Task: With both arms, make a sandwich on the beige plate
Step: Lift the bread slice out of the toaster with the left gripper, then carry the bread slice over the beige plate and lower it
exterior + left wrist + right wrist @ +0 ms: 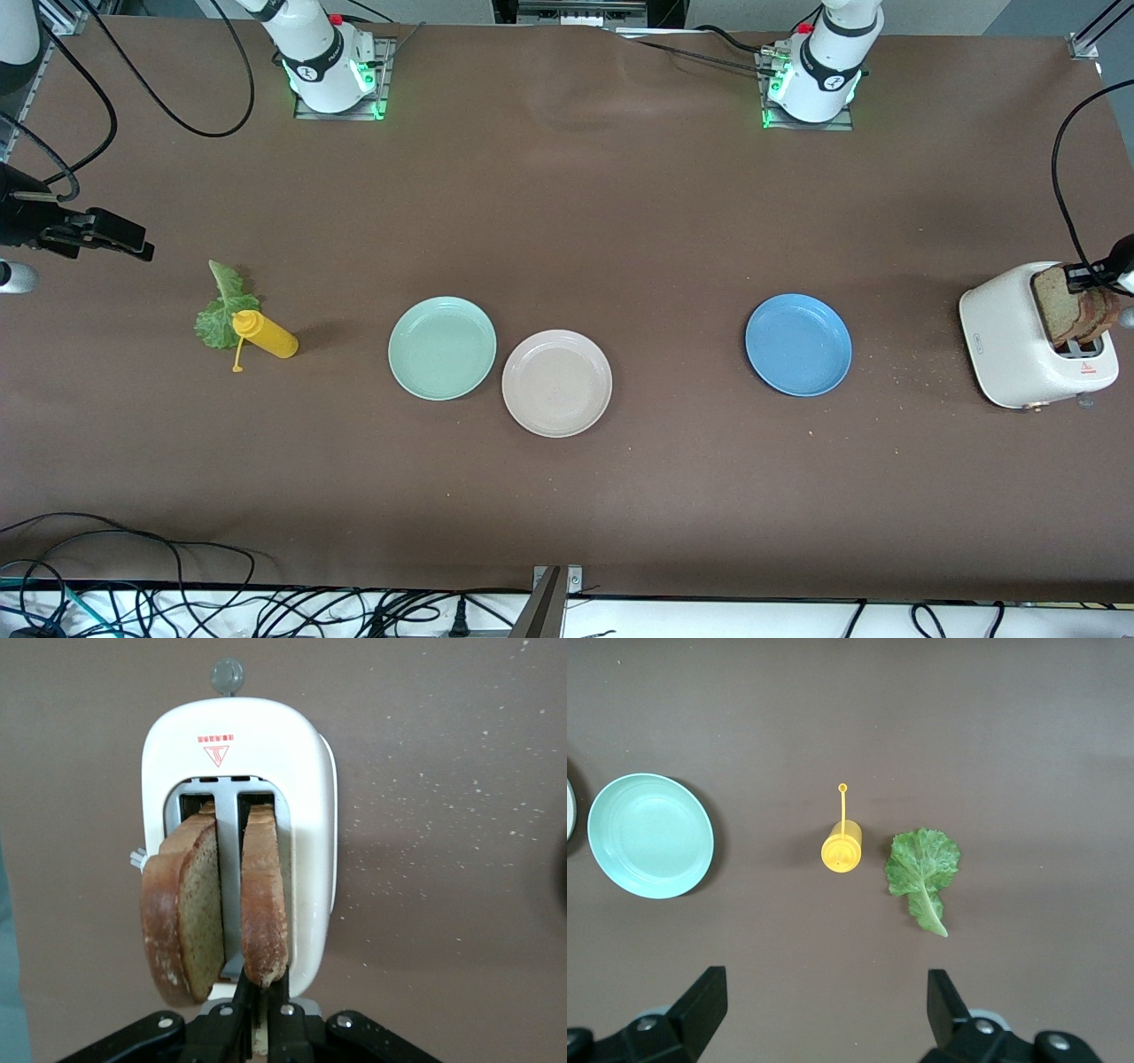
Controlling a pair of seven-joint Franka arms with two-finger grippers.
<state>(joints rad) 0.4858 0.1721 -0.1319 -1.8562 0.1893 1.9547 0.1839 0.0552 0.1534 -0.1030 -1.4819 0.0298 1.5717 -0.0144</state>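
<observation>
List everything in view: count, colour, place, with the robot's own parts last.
beige plate: one, pale beige, mid-table, beside the mint-green plate, nearer the front camera.
mint-green plate: one, mint green, toward the right arm's end.
blue plate: one, blue, toward the left arm's end.
toaster: one, white, at the left arm's end.
bread slices: two, brown, standing in the toaster slots.
lettuce leaf: one, green, at the right arm's end.
yellow bottle: one, yellow, beside the lettuce leaf.
left gripper: black, jaws shut on one bread slice, over the toaster.
right gripper: black, jaws open, waiting above the right arm's end.
</observation>
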